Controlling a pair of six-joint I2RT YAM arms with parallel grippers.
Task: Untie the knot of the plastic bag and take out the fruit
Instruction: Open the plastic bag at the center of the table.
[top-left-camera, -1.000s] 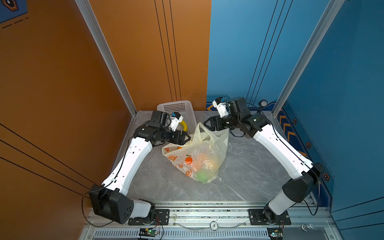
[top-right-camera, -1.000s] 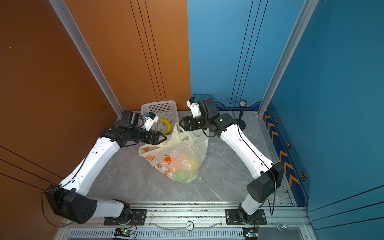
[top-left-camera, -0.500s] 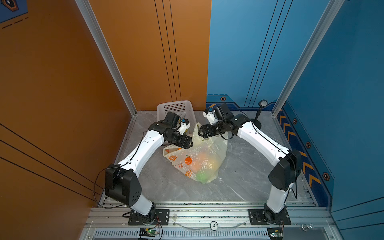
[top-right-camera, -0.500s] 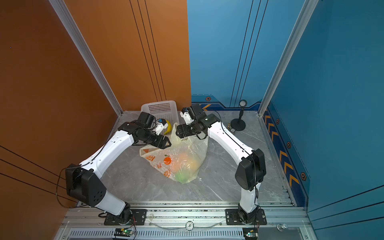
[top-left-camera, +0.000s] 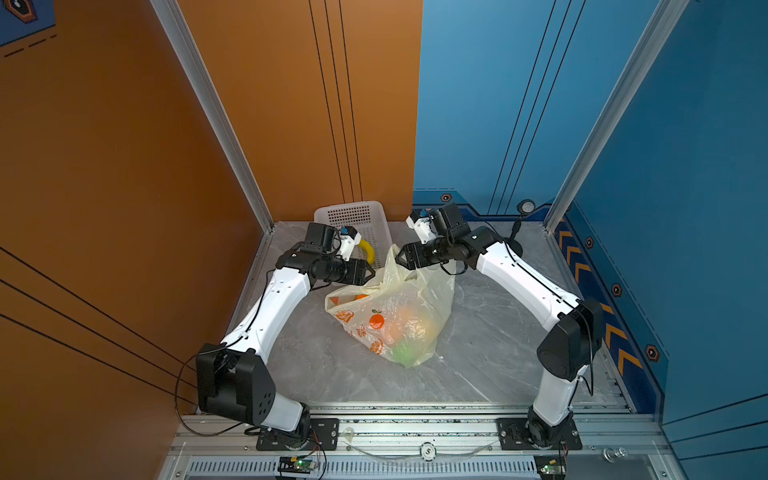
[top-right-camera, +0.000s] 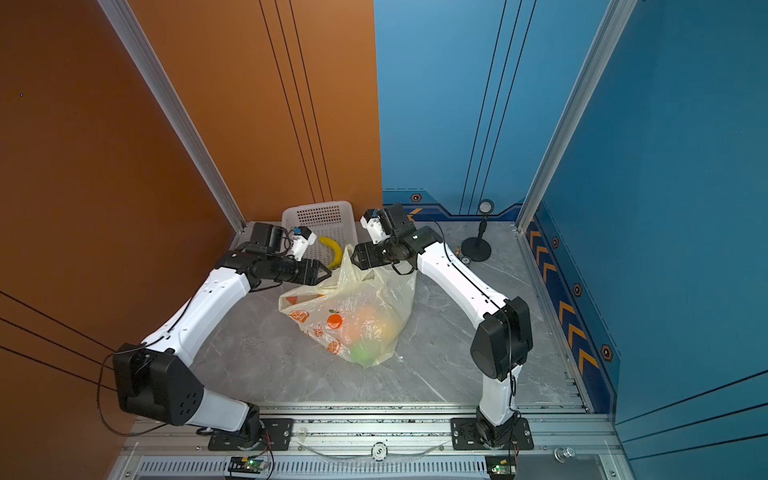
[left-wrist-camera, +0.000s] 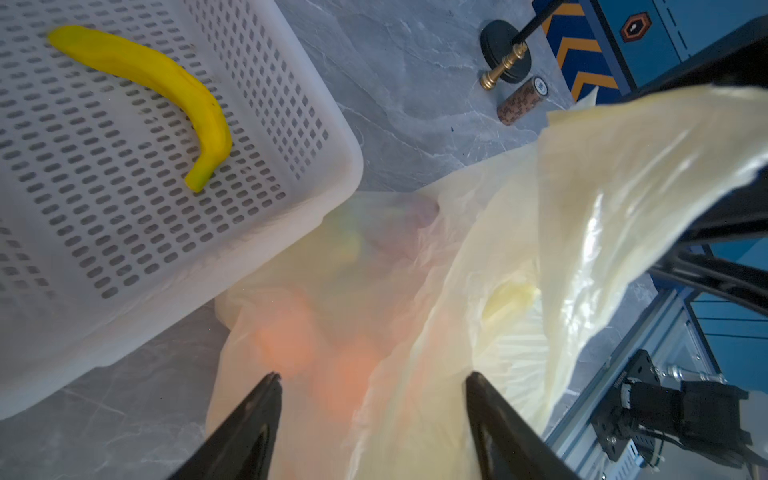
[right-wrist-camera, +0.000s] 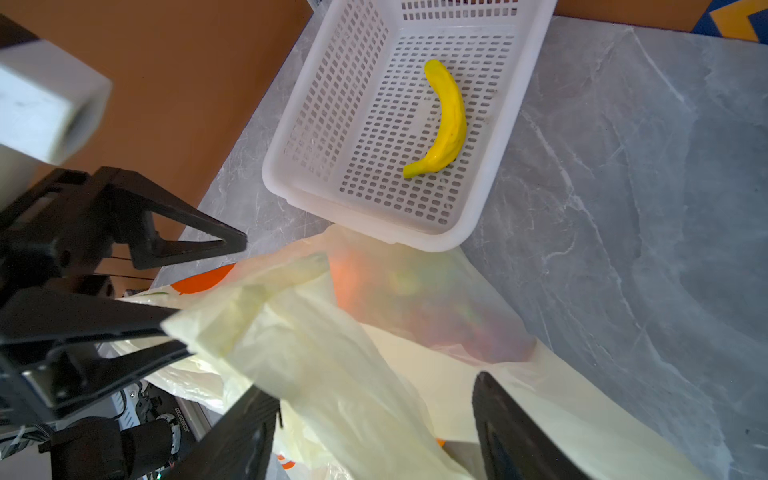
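The left gripper (left-wrist-camera: 372, 378) and right gripper (right-wrist-camera: 374, 386) both gaped, clamping nothing. Pinching the plastic bag (top-left-camera: 432, 291) film draped between the right's fingers could tear it, spilling fruit (top-left-camera: 402, 353).

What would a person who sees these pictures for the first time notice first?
The pale yellow bag lies in the middle, orange and green fruit showing through it. The left gripper and right gripper, both open, flank its raised top. Behind it, a banana lies in a white basket.
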